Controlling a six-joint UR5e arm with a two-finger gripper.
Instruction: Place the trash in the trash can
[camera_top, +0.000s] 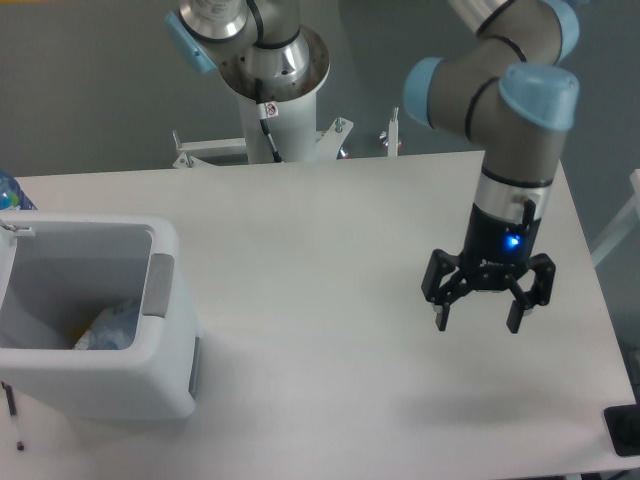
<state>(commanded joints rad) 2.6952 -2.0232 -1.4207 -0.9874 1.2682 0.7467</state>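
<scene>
The white trash can (150, 375) stands at the table's left front, with a grey panel on its right side. Inside it, at the bottom right, lies crumpled clear plastic trash (106, 327) with a bluish tint. A blue bottle cap (8, 192) peeks in at the far left edge behind the can. My gripper (477, 322) hangs over the right part of the table, far from the can. It is open and nothing is between its fingers.
The arm's base column (270, 90) rises behind the table's back edge. A dark object (624, 430) sits at the front right corner. A thin dark stick (12, 410) lies beside the can's front left.
</scene>
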